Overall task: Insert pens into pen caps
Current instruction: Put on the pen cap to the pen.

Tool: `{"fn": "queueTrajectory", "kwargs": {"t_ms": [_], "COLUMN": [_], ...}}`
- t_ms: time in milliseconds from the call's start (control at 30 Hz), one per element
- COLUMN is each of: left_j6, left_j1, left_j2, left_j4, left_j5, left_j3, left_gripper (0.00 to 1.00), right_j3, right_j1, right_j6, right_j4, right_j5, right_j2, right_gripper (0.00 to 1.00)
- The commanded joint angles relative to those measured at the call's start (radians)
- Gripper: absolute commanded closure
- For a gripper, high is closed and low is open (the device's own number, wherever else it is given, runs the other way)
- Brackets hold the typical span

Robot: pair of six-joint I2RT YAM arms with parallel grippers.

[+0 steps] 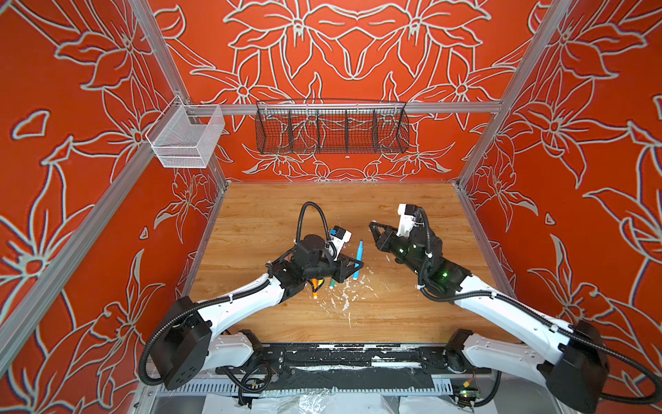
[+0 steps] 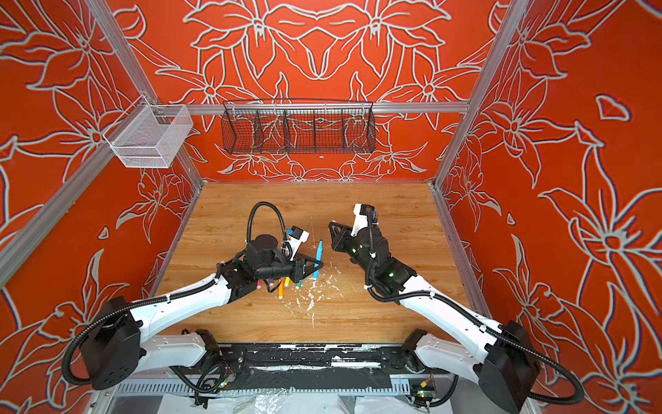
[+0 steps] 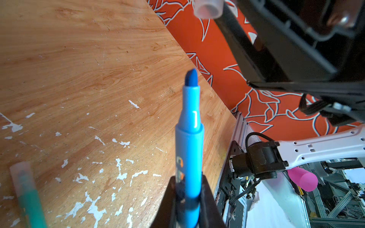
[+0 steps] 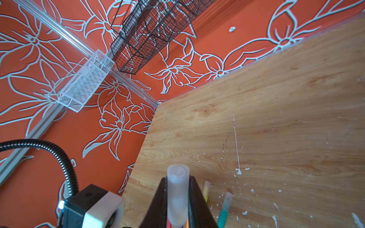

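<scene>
The walls [image 1: 358, 53] are orange-red with white flower outlines. Grey metal rails [image 1: 447, 106] frame them. On the back rail hangs a black wire basket [image 1: 331, 131], at the left corner a white mesh basket [image 1: 186, 139]. The table [image 1: 268, 211] is light wood with white flecks [image 1: 345, 297].

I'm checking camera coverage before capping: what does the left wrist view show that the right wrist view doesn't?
Only the left wrist view: the blue pen, tip bare, clamped in the left pincer, and the open mouth of the clear cap.
Only the right wrist view: the yellow pen, the black wire basket and the white mesh basket.
Both: the clear cap gripped by the right pincer, the capped green pen and the wooden table.
</scene>
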Motion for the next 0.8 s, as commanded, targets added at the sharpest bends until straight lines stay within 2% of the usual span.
{"fn": "queueTrajectory", "kwargs": {"t_ms": [0, 467, 767], "left_j6": [0.008, 0.016, 0.020], "left_j1": [0.001, 0.001, 0.001], "left_j2": [-0.012, -0.011, -0.028], "left_j4": [0.011, -0.007, -0.010], "left_j5": [0.010, -0.002, -0.013], "left_j3": [0.022, 0.028, 0.025], "left_gripper": [1.00, 1.00, 1.00], "right_j3": [0.014, -0.011, -0.050], "right_j1": [0.016, 0.063, 0.082], "right_j6": [-0.015, -0.017, -0.044], "right_j4": [0.056, 0.101, 0.084], "right_j5": [-0.023, -0.046, 0.012], "right_j2": [0.020, 0.030, -0.004], "right_gripper": [0.81, 0.81, 0.79]}}
